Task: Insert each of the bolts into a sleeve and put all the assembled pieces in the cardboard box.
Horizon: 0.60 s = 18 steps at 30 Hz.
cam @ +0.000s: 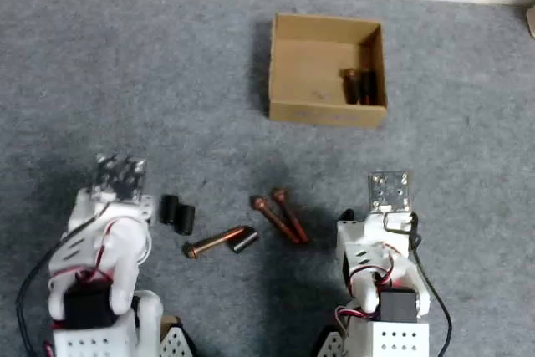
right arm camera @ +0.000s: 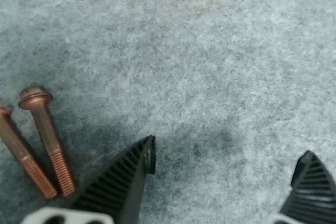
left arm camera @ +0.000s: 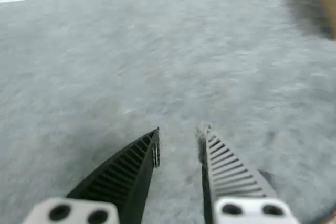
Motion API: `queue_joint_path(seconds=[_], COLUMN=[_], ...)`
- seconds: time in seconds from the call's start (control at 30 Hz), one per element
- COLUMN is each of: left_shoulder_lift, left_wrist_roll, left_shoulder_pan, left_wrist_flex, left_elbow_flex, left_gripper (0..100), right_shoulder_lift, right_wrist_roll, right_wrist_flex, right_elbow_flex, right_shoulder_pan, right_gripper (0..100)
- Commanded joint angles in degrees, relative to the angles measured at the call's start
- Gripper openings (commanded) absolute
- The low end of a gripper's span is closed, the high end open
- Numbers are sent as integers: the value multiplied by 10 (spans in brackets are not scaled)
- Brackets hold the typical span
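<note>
Box (cam: 326, 113): two bolt-sleeve assemblies (cam: 360, 85) inside, at right wall.
Two bolts (cam: 276, 222) side by side, near right gripper (right arm camera: 226, 163); jaws spread wide, empty.
Third bolt (cam: 213, 242), tip at sleeve (cam: 246, 240).
Two sleeves (cam: 184, 218) beside left gripper (left arm camera: 178, 148); jaws slightly parted, empty.

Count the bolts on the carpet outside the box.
3. One bolt and a second bolt lie side by side mid-table; a third bolt lies left of them, by a sleeve. Others may be hidden.

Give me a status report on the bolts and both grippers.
Left gripper partly open, right gripper open, both empty. Three bolts loose on table. Two assembled pieces in cardboard box. Nothing in the way.
</note>
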Motion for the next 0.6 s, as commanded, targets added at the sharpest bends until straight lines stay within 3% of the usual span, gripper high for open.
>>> queue_joint_path(seconds=[0.0, 0.13, 0.23, 0.4, 0.57], left_shoulder_lift=[184, 342, 362, 320, 290], left_wrist_roll=[-40, -69, -70, -64, -42], left_shoulder_pan=[89, 215, 269, 240, 216], left_wrist_flex=[16, 141, 181, 147, 49], left_elbow_flex=[-145, -264, -284, -265, -131], left_gripper=[133, 133, 133, 131, 133], right_shoulder_lift=[-3, -3, -3, -3, -3], right_wrist_roll=[5, 7, 8, 8, 8], right_wrist_flex=[-2, -2, -3, -3, -2], right_elbow_flex=[50, 50, 50, 50, 51], right_shoulder_pan=[-4, -4, -4, -4, -4], right_gripper=[375, 375, 375, 375, 375])
